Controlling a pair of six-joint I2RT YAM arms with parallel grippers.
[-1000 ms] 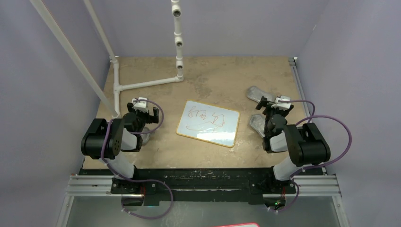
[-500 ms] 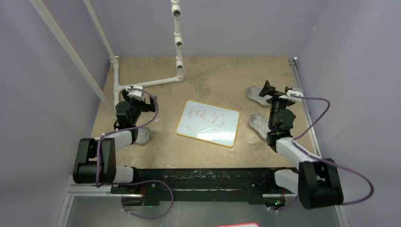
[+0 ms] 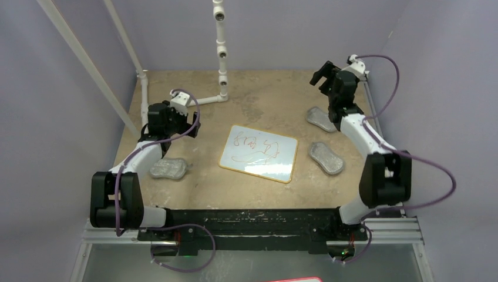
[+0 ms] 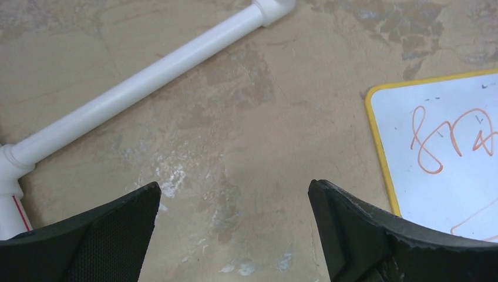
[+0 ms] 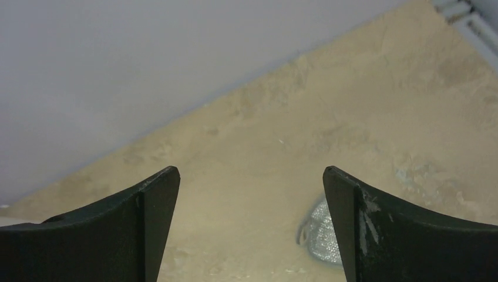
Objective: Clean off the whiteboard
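Top external view first: the whiteboard (image 3: 258, 153) lies flat near the middle of the table (image 3: 264, 94), turned slightly askew, its yellow rim all around and red scribbles across the white face. Nothing is touching it. The left gripper (image 3: 176, 123) hangs over the bare tabletop to the board's left, near the angled white pipe (image 3: 182, 104) that runs along the surface. The right gripper (image 3: 324, 73) is raised at the far right corner, well apart from the board. Three grey pads lie about: one (image 3: 168, 168) on the left near the left arm, and two on the right, the farther pad (image 3: 320, 119) under the right arm and the nearer pad (image 3: 326, 157) just beside the board's right edge. From the left wrist camera, the left gripper (image 4: 234, 188) has its jaws spread wide with only tabletop between them; the board's rounded corner (image 4: 446, 153) shows off to the right, the pipe (image 4: 147, 76) up to the left. From the right wrist camera, the right gripper (image 5: 251, 170) is likewise parted wide and holding nothing, facing the wall and the table's far edge, with part of a grey pad (image 5: 320, 235) showing beside one finger.
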